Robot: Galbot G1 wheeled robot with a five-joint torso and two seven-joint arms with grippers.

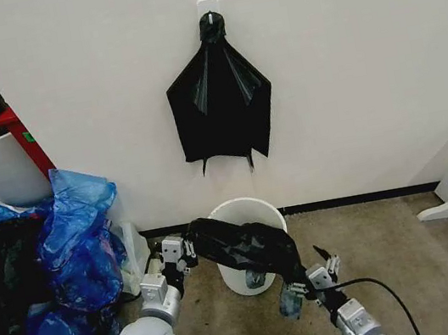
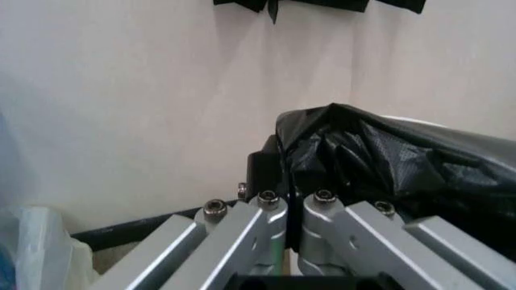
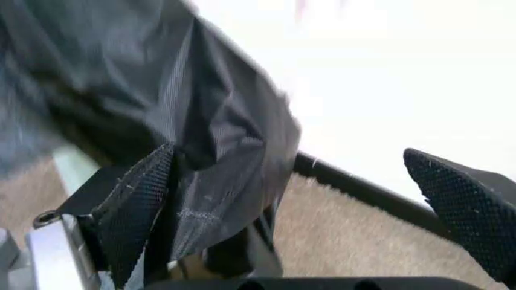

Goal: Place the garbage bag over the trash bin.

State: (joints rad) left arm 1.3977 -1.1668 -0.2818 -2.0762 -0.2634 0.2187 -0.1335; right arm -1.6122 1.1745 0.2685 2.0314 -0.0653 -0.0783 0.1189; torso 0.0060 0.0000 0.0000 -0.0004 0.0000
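My left end effector (image 1: 185,252) pinched the garbage bag (image 1: 246,248) stretched over the trash bin (image 1: 245,215); my right end effector (image 1: 311,277) gaped open, film seemingly snagged on one finger, risking dragging it off.

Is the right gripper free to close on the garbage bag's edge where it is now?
Probably yes. The right gripper is open, with the garbage bag draped against one finger pad and nothing else between. The left gripper holds the other end over the trash bin.

White rounded arm shells, silver-grey metal wrist links with bolt heads. Left gripper (image 1: 188,251) black-tipped. Right gripper (image 1: 318,268): black textured pads (image 3: 133,211), black cable trailing.
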